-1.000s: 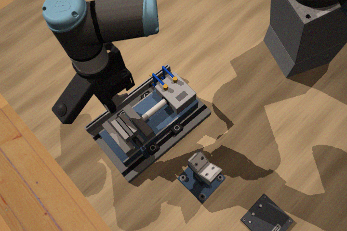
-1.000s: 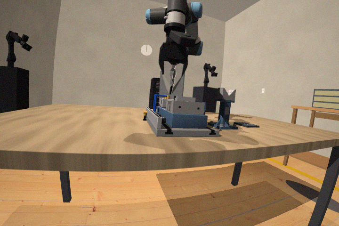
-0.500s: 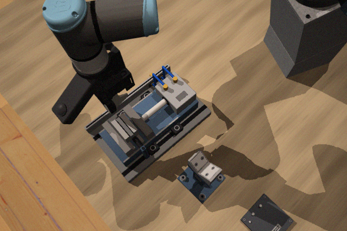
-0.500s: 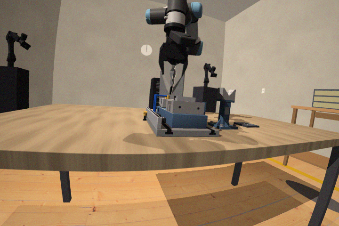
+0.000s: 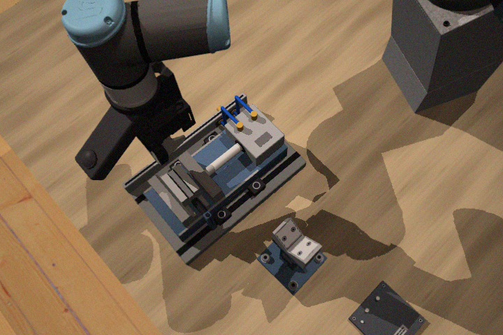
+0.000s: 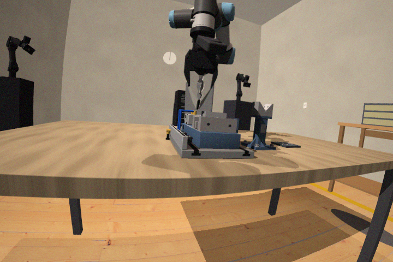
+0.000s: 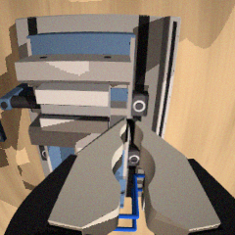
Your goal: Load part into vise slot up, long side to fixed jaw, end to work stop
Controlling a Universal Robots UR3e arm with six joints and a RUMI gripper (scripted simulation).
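The part point(image 5: 175, 187) point(image 7: 73, 95) lies in the open vise between the fixed jaw point(image 5: 177, 209) point(image 7: 73, 70) and the rod-side jaw point(image 5: 205, 182) point(image 7: 64, 134). Its slot shows as a groove on top. Its long side is close beside the fixed jaw; whether they touch cannot be told. Its left end in the wrist view is at the work stop point(image 7: 25, 102), with no clear gap. My gripper point(image 5: 162, 160) point(image 6: 198, 106) point(image 7: 128, 119) is shut and empty, above the vise's rail side, off the part's other end. The two low bars are mostly hidden under the part.
The air cylinder point(image 5: 256, 136) with blue hoses point(image 5: 230, 115) point(image 7: 135, 201) stands at the vise's other end. The V-block point(image 5: 297, 244) point(image 6: 262, 109) stands beside the vise. The dark infeed plate point(image 5: 390, 312) point(image 6: 285, 144) lies beyond it.
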